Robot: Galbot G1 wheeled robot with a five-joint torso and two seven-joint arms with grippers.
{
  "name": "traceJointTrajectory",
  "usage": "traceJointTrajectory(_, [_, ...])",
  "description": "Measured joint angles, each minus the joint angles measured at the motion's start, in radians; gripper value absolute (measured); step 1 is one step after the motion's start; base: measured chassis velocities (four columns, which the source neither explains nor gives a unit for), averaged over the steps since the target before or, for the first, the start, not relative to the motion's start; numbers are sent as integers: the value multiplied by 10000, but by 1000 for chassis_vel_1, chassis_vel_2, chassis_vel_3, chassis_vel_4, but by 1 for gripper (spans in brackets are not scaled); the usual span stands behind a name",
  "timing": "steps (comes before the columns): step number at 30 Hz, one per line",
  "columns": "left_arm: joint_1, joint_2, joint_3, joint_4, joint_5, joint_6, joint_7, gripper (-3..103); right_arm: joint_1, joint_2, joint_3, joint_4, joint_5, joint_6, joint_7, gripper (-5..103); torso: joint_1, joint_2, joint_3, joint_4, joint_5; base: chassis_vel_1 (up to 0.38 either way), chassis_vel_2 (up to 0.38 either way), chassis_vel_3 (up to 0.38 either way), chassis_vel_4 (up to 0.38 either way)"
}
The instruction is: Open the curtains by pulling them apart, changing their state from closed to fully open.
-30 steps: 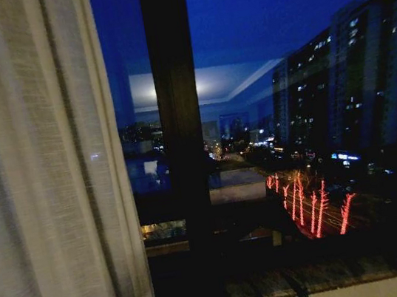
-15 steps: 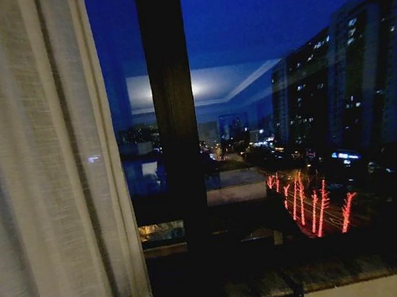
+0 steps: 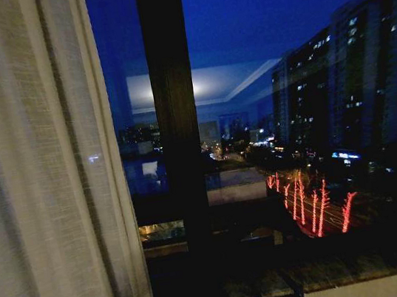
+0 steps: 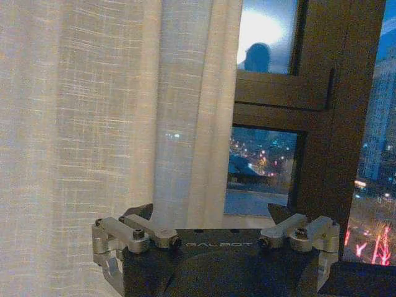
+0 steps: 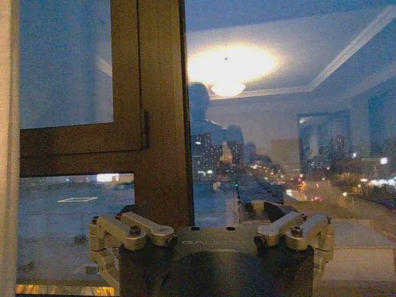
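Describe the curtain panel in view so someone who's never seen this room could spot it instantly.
Start at the big night-time window with its dark vertical frame post. To the robot's left of that post hangs the curtain, a sheer cream-white panel in vertical pleats. It is the one pale, woven fabric beside dark glass and city lights.

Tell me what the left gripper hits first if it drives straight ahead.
Likely the sheer curtain: its edge fold hangs just ahead of the open left gripper, between the fingers; the window frame stands behind. Depth is unclear.
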Motion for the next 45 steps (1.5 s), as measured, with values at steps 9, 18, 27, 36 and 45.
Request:
traceJointTrajectory(9, [11,6,4,19,0,8,0,100,-64,0,-27,16,-167,23,-38,100,1,0,0,0,-1,135,132,-140,-141])
traceJointTrajectory(18, [28,-8,-41,75,4,-83,-17,100,-11,3,-100,-36,-127,56,41,100,2,1,-1,1,-6,125,119,-142,-131])
traceJointTrajectory(27, [-339,308,46,176,-58,-106,-264,100,267,-2,4,-84,242,44,178,100,0,-2,0,0,3,0,0,0,0])
traceJointTrajectory(36, [-1169,1548,-34,472,-906,309,-836,100,745,1,65,-229,518,-227,315,100,1,-2,1,1,-2,0,0,0,0])
traceJointTrajectory(45, [-3059,3840,408,1903,-2701,660,-1453,100,613,4,203,-480,400,-124,309,100,1,-2,1,0,-3,0,0,0,0])
